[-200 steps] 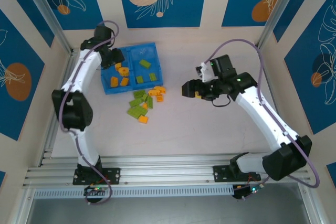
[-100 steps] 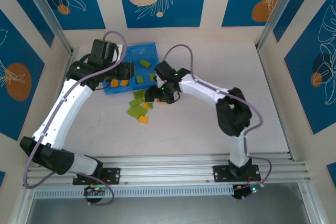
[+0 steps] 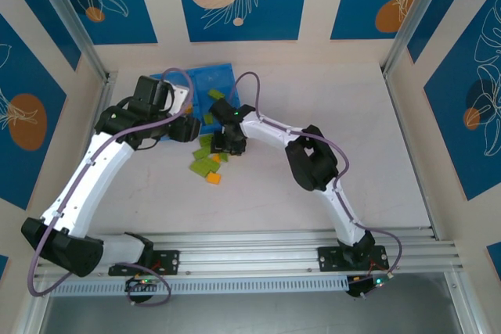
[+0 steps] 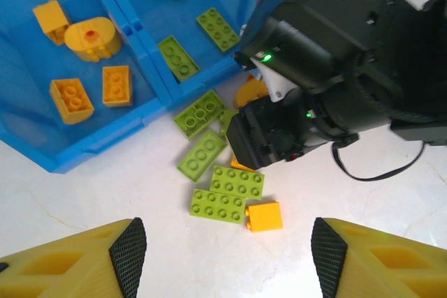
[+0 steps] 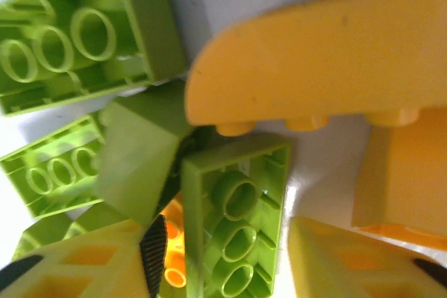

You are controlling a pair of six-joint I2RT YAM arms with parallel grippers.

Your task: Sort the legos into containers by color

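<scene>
You have no readable text, label, brand, number or sign in any of these views.
</scene>
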